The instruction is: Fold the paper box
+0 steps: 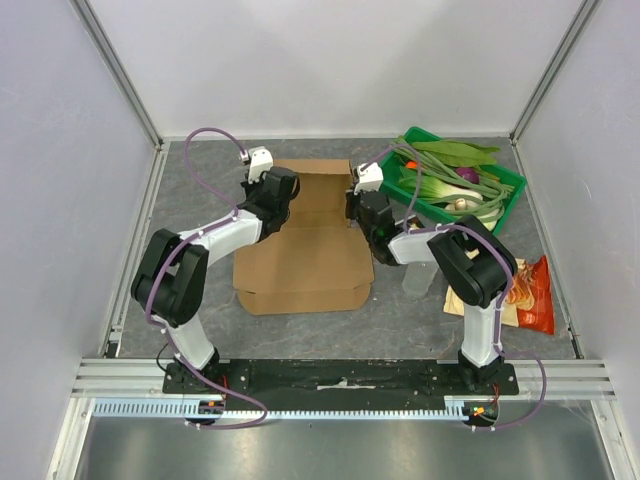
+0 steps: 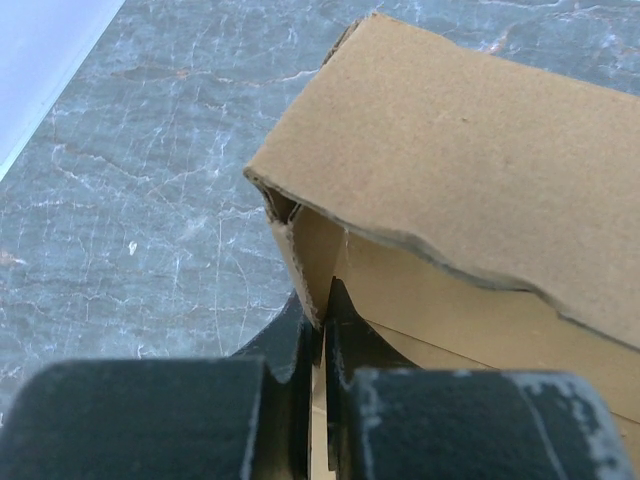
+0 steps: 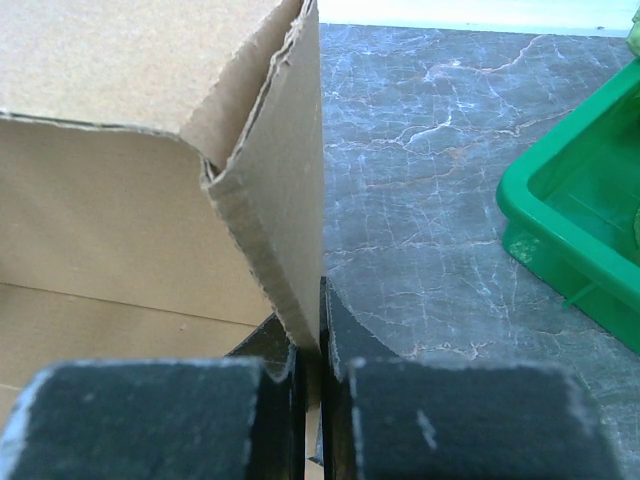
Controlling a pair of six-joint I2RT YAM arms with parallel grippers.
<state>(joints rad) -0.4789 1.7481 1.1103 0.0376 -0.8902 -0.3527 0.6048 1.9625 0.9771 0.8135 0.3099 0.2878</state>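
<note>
pinching both side walls of the paper box [image 1: 305, 255] upright

lying mid-table between the 2 arms, near panel flat on the grey table [image 1: 200, 180], left of the green tray [image 1: 512, 180]. clamped tight on the left wall with the left gripper [image 2: 322, 318], on the right wall with the right gripper [image 3: 318, 325]. probably light, stiff across panels, bending readily at creases, ragged edges easily crushed; best gripped low, near corner folds.
</note>
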